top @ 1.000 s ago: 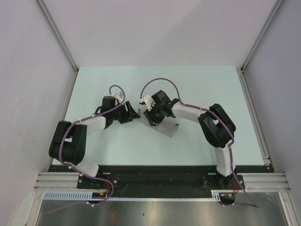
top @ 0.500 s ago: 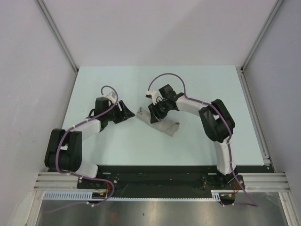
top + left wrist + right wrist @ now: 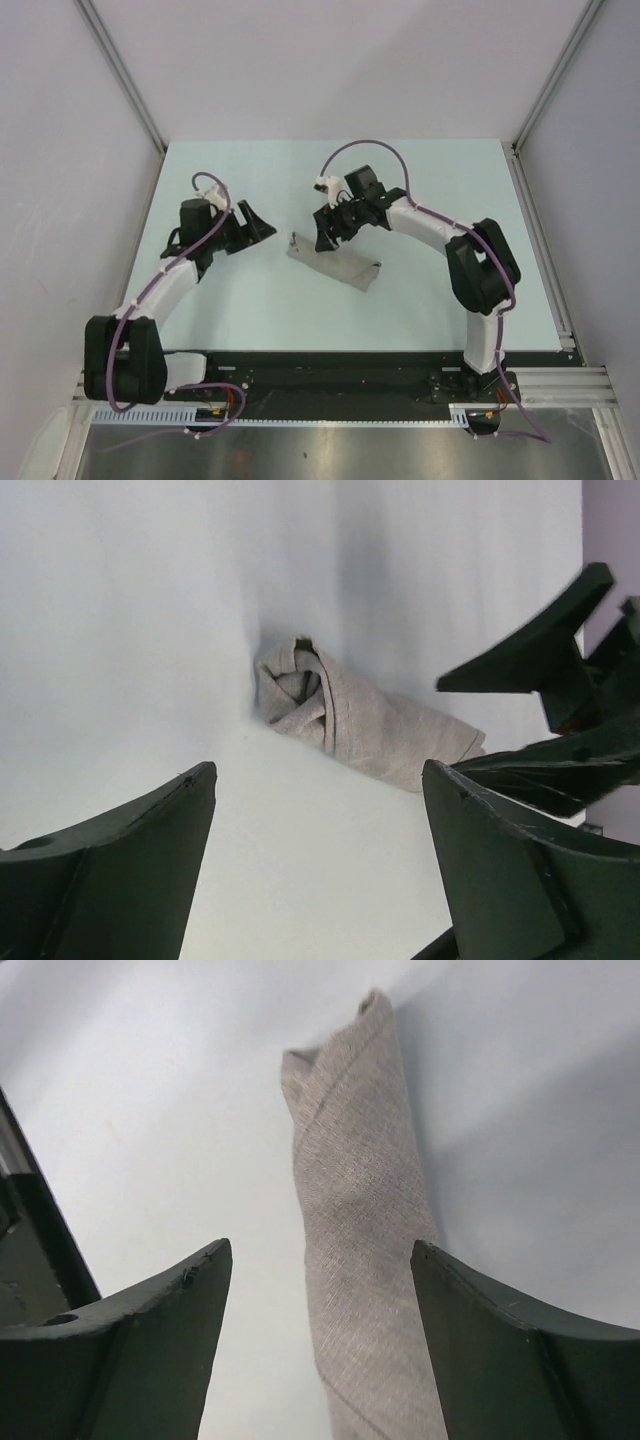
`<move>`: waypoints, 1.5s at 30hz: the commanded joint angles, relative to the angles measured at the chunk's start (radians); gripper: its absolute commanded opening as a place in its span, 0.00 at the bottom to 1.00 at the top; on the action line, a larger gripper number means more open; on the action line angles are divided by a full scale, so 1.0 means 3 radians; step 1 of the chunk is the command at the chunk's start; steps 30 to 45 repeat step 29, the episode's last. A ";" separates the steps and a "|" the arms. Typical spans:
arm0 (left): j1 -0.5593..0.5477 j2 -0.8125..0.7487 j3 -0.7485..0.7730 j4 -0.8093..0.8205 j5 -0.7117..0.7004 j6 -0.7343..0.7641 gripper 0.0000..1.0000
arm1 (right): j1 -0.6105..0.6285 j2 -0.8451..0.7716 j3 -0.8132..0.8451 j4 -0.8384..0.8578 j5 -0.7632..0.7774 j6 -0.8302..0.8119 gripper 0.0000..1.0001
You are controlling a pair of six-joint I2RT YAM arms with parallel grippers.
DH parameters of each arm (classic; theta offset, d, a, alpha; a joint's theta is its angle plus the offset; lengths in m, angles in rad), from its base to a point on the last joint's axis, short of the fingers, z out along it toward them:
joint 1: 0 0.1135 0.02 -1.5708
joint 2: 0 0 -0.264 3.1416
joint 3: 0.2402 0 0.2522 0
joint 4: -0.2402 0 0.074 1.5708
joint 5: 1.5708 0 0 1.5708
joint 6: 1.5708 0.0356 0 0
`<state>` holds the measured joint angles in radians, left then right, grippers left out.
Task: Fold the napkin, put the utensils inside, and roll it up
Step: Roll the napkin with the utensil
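Grey-beige napkin (image 3: 332, 266) is now a loose little roll lying diagonally mid-table (image 3: 250, 300), with nothing touching it. A second ago both arms were crowded right over it, with the right jaws down on the cloth. Since then the left arm has swung off to its own side and the right one has lifted just above the roll. Both sets of jaws have spread wide and are released, holding nothing. To me that reads as the rolling step done and the arms letting go.

Can't see the utensils in any view, so whether they're tucked inside I honestly can't tell.

The left wrist cam looks at the end of the roll (image 3: 350, 725), and the wound layers there look loose, with open gaps. The right wrist cam looks down its length (image 3: 360, 1260) and shows a diagonal seam. The overhead view shows the right jaws still just above it.
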<state>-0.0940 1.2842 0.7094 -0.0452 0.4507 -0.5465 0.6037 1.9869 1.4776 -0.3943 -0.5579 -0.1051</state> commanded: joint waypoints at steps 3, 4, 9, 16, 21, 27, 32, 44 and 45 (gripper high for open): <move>0.0583 -0.0649 0.0161 -0.0391 0.0256 0.0267 0.95 | -0.0283 -0.0788 -0.0378 0.0490 0.0228 0.0605 0.78; 0.0660 -0.0726 0.0177 -0.0437 0.0297 0.0313 0.96 | -0.0350 -0.0875 -0.0506 0.0572 0.0259 0.0692 0.78; 0.1080 -0.1089 0.0238 -0.0805 0.0517 0.0813 1.00 | -0.0876 -0.1611 -0.1329 0.1119 0.0922 0.1316 0.78; 0.1188 -0.1555 0.0049 -0.0775 0.0487 0.0993 1.00 | -0.1128 -0.2700 -0.2332 0.1452 0.1777 0.1235 0.78; 0.1183 -0.1545 0.0019 -0.0652 0.0522 0.0922 1.00 | -0.1133 -0.3130 -0.2757 0.1580 0.2028 0.1174 0.78; 0.1183 -0.1601 -0.0053 -0.0575 0.0502 0.0876 1.00 | -0.1128 -0.3156 -0.2931 0.1662 0.2028 0.1189 0.78; 0.1183 -0.1627 -0.0058 -0.0586 0.0477 0.0881 1.00 | -0.1133 -0.3151 -0.2921 0.1662 0.2028 0.1179 0.78; 0.1183 -0.1627 -0.0058 -0.0586 0.0477 0.0881 1.00 | -0.1133 -0.3151 -0.2921 0.1662 0.2028 0.1179 0.78; 0.1183 -0.1627 -0.0058 -0.0586 0.0477 0.0881 1.00 | -0.1133 -0.3151 -0.2921 0.1662 0.2028 0.1179 0.78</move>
